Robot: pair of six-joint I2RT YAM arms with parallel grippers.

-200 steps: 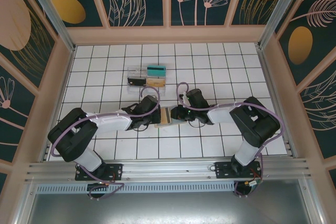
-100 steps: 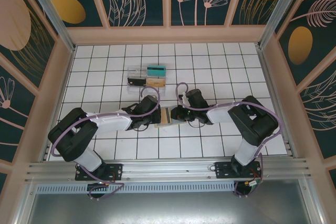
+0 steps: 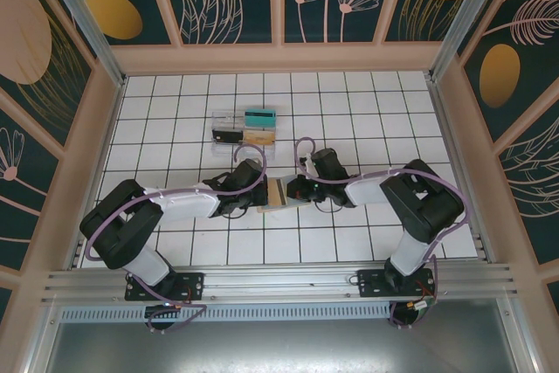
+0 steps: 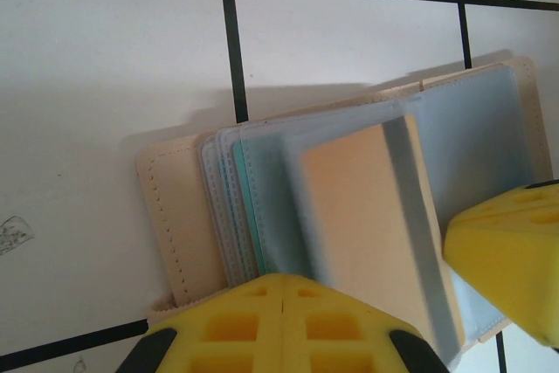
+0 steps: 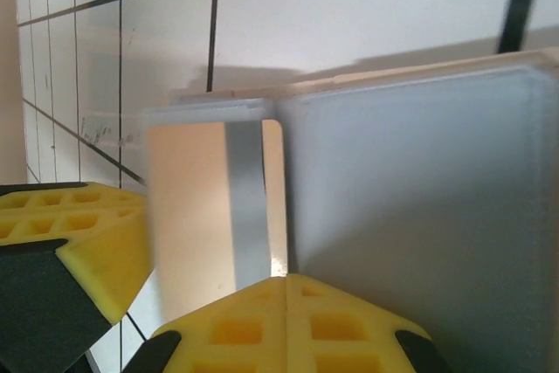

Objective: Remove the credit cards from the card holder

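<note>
Extraction appears under way: the left gripper (image 4: 284, 290), fingers pressed together, pins the open tan bifold card holder (image 3: 277, 192) at mid-table, while the right gripper (image 5: 286, 293) clamps a protruding tan-gold, grey-striped plastic credit card (image 5: 205, 207), which next needs a straight, level pull.

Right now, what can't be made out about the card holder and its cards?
Top external: card holder pockets, too small, crowded by left gripper and right gripper.
Left wrist: tan-gold card blurred; lower edge behind yellow fingers.
Right wrist: remaining cards, hidden by grey-blue pocket; holder cut off at right.
Top external: clear tray card details, too small to make out.
</note>
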